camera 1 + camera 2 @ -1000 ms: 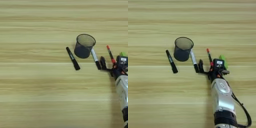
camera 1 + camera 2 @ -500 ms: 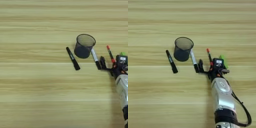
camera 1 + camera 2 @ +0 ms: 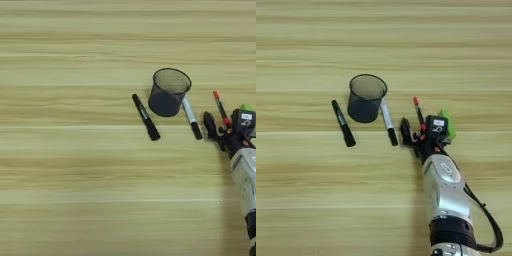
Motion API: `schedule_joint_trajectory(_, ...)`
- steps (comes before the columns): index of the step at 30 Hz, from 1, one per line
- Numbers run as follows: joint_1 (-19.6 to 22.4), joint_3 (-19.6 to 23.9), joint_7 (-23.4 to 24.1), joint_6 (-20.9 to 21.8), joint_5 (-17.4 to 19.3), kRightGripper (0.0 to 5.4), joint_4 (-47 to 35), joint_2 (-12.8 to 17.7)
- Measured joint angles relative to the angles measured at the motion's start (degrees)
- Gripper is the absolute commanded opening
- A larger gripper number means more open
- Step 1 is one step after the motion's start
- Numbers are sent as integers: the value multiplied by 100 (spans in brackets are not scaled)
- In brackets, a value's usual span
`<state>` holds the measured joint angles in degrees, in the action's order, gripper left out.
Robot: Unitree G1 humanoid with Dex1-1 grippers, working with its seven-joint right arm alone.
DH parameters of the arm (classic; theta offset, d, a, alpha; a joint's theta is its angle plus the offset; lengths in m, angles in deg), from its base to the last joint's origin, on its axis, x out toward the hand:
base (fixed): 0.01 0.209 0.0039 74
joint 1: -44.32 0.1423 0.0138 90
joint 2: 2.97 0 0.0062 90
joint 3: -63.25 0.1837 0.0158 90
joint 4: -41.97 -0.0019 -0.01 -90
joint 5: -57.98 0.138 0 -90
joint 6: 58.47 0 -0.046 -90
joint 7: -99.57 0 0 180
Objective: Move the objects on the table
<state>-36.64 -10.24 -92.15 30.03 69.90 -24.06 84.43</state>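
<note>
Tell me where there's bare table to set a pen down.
The table is bare left of the black marker, across the far side beyond the mesh cup, and in the near left. It is crowded from the cup through the white marker and red pen to the gripper.

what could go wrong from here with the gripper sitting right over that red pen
1. The right gripper straddles the lower end of the thin red pen, so a closing grasp may pivot the pen out instead of lifting it.
2. The green block sits right beside the outer side of the gripper and could get nudged.
3. The white marker lies just left, beside the mesh cup; a sideways sweep might roll it into the cup.
</note>
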Motion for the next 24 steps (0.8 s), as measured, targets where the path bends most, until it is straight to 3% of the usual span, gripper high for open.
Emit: schedule_joint_trajectory(24,-16,-33,-5,-56,36,100,-85,-13)
